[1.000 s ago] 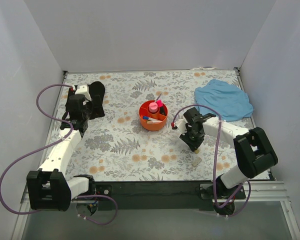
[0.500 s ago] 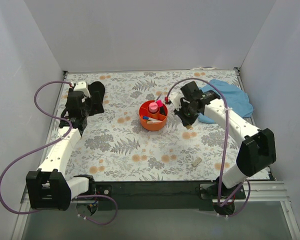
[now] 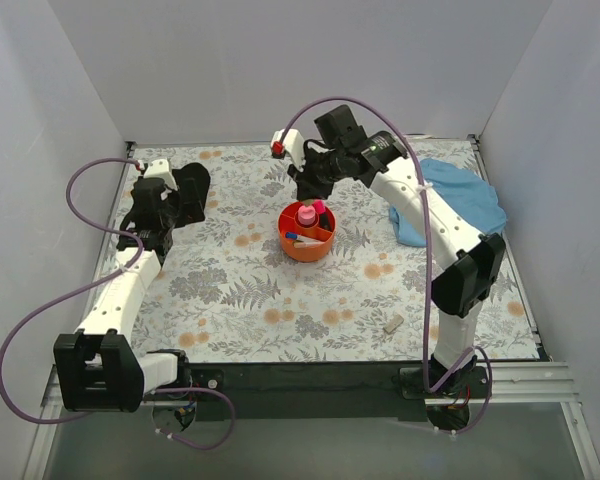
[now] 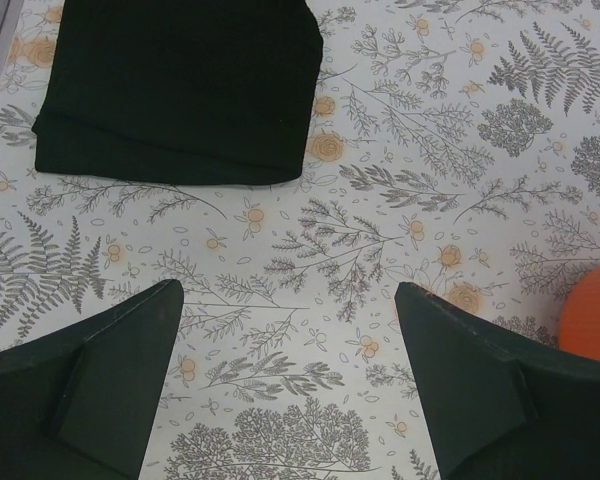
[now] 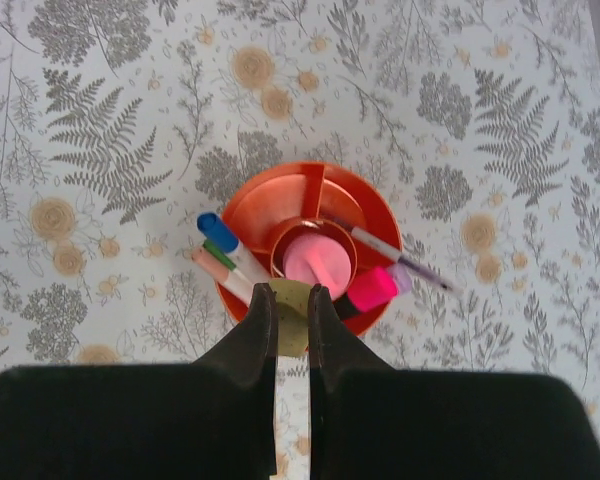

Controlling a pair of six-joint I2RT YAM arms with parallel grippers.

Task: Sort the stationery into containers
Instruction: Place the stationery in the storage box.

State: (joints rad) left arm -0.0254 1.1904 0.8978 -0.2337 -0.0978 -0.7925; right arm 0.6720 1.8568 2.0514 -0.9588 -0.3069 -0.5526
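Note:
The round orange tray (image 3: 304, 250) stands mid-table. In the right wrist view the tray (image 5: 270, 203) holds a pink bottle (image 5: 318, 262) in its centre cup. It also holds a pink highlighter (image 5: 373, 290), a lilac marker (image 5: 401, 279), a thin purple-tipped pen (image 5: 405, 261), and thin pens with blue (image 5: 212, 225), green (image 5: 218, 251) and orange (image 5: 210, 267) caps. My right gripper (image 5: 288, 295) is shut on a beige eraser (image 5: 292, 325) and hovers above the tray's rim (image 3: 303, 188). Another beige eraser (image 3: 392, 323) lies near the front right. My left gripper (image 4: 288, 295) is open and empty over the table (image 3: 158, 213).
A black cloth (image 3: 191, 190) lies at the back left, just beyond my left gripper, and also shows in the left wrist view (image 4: 180, 90). A light blue cloth (image 3: 458, 200) lies at the back right. The tray's edge (image 4: 595, 315) shows at the right of the left wrist view.
My right arm has swung from the front right of the table up and left to above the orange tray, carrying a beige eraser. My left arm has barely moved.

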